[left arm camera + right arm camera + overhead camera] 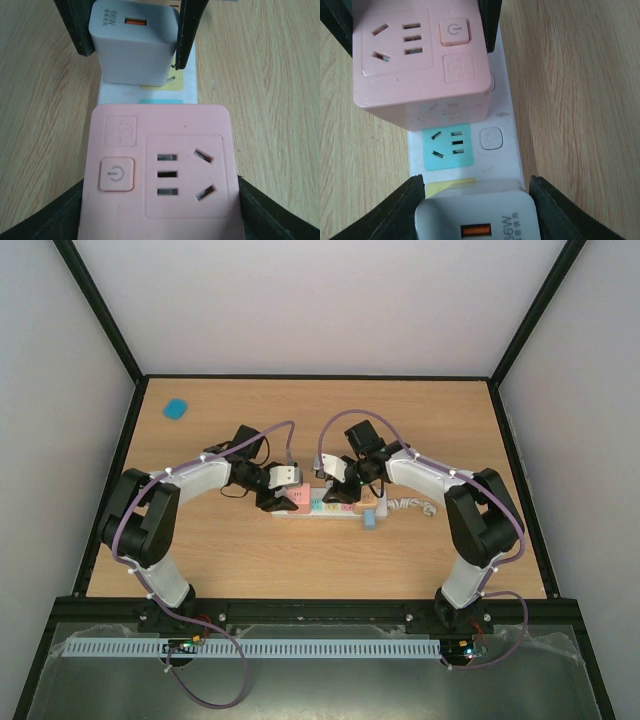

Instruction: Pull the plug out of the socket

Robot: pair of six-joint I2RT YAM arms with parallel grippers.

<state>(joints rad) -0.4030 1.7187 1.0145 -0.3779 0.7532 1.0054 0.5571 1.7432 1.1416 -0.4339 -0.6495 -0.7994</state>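
The socket, a white power strip [325, 510], lies on the wooden table between both arms. It also shows in the left wrist view [189, 89] and the right wrist view [495, 162], where a green outlet [447, 148] is bare. A white 66W charger plug [480, 217] sits on the yellow outlet and also shows in the left wrist view [132, 50]. My right gripper [477, 210] is shut on its sides. A pink cube adapter [160, 170] stands on the strip. My left gripper [160, 205] is shut on it.
The strip's white cord [412, 506] coils to the right. A small light blue piece [370, 520] lies by the strip's front edge. A blue object [176, 408] lies at the far left back. Black frame rails [512, 450] border the table.
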